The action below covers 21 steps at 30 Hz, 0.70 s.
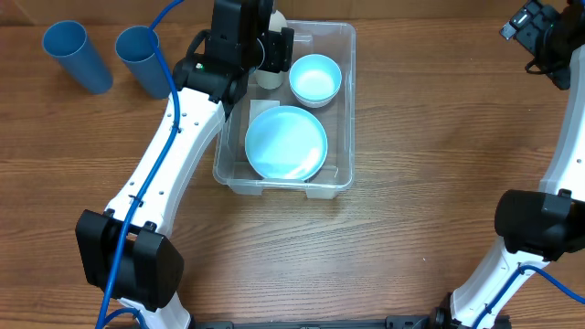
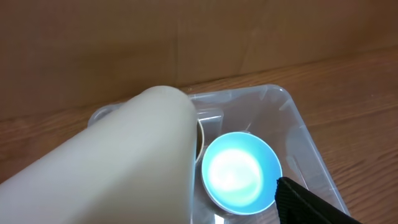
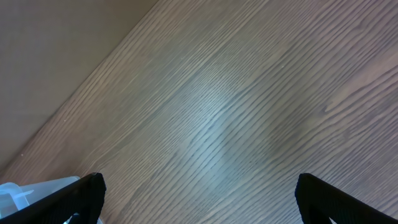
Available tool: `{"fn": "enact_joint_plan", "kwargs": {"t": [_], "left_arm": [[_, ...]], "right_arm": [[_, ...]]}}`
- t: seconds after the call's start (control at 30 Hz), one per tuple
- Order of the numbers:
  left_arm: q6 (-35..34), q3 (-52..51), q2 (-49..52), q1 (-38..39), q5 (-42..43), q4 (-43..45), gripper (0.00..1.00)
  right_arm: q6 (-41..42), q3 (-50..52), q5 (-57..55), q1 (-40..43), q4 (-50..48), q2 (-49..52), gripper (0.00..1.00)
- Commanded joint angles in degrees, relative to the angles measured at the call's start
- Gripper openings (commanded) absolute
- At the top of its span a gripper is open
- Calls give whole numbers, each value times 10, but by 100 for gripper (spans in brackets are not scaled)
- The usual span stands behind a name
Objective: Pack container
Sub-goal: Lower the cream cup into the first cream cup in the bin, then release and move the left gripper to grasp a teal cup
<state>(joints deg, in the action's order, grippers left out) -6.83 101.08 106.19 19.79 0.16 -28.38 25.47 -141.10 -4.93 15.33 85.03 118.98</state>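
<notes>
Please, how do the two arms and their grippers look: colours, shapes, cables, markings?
The left arm and right arm have smooth white links joined by bulky black joint housings. A blue cable runs along each. The left gripper and right gripper are black. A small green mark shows near the left wrist.

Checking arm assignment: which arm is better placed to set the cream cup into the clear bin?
Left. The left hand is opening beside the cream cup at the container's back corner; the right hand hangs open over the table, away from it.
</notes>
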Motion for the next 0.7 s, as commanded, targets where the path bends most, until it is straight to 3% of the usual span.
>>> {"fn": "enact_joint_plan", "kwargs": {"t": [0.0, 0.57, 0.67], "left_arm": [[7, 2, 2, 2, -8, 17, 80], [11, 3, 2, 2, -8, 189, 83], [11, 10, -2, 2, -39, 191, 83]], "right_arm": [[2, -10, -5, 0, -3, -13, 100], [2, -10, -5, 0, -3, -13, 100], [2, -10, -5, 0, -3, -13, 100]]}}
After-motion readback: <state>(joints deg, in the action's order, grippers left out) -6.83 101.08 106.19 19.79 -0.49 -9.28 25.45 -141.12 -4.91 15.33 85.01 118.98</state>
